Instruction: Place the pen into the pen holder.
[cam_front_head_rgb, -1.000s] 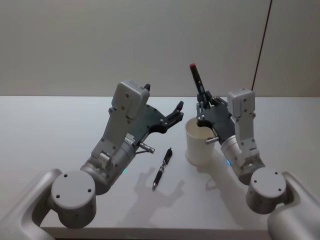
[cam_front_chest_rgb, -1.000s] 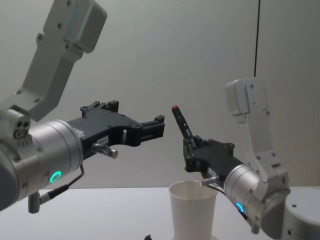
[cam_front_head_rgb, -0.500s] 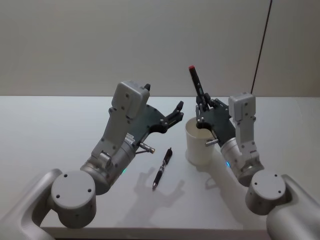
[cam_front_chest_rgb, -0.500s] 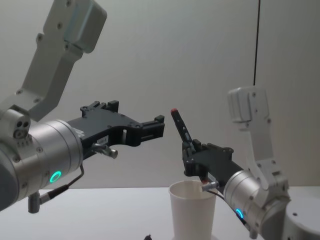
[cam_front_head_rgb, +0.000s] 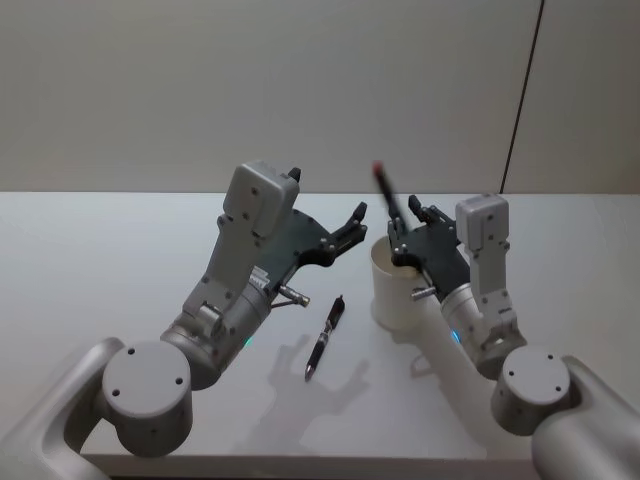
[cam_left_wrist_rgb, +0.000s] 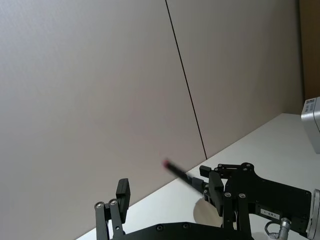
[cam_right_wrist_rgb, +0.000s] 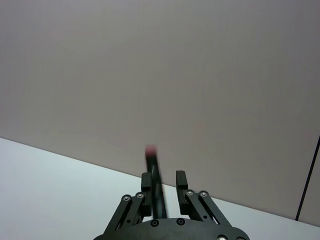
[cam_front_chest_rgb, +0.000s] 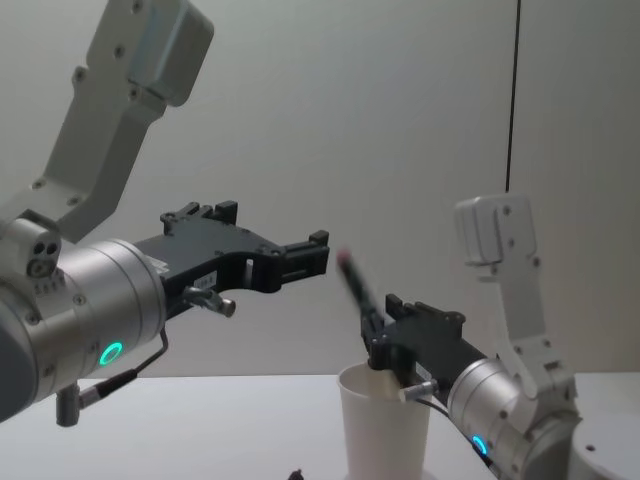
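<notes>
Head view: the pen holder (cam_front_head_rgb: 398, 295), a plain white paper cup, stood upright on the pale bench (cam_front_head_rgb: 120, 250). The right gripper (cam_front_head_rgb: 405, 232) hung just over the pen holder's far rim. A dark pen (cam_front_head_rgb: 386, 192) with a red top end rose from between its fingers. It leaned away from the pen holder toward the robot's left, and its lower end pointed down at the pen holder's mouth.

In the right wrist view the jaws of the right gripper (cam_right_wrist_rgb: 164, 179) stood apart. The pen (cam_right_wrist_rgb: 154, 172) lay against one finger, with a clear gap between it and the other finger. The pen looked smeared, while the fingers beside it looked crisp.

From the chest view the pen (cam_front_chest_rgb: 355, 285) slanted above the pen holder (cam_front_chest_rgb: 385, 420), with the right gripper (cam_front_chest_rgb: 375, 335) just above the rim.

The left gripper (cam_front_head_rgb: 352, 222) hovered above and to the robot's left of the pen holder, apart from it. Its jaws were spread wide and held nothing.

A second pen (cam_front_head_rgb: 325, 335), black with a silver band, lay flat on the bench near the pen holder's left side without touching it.
</notes>
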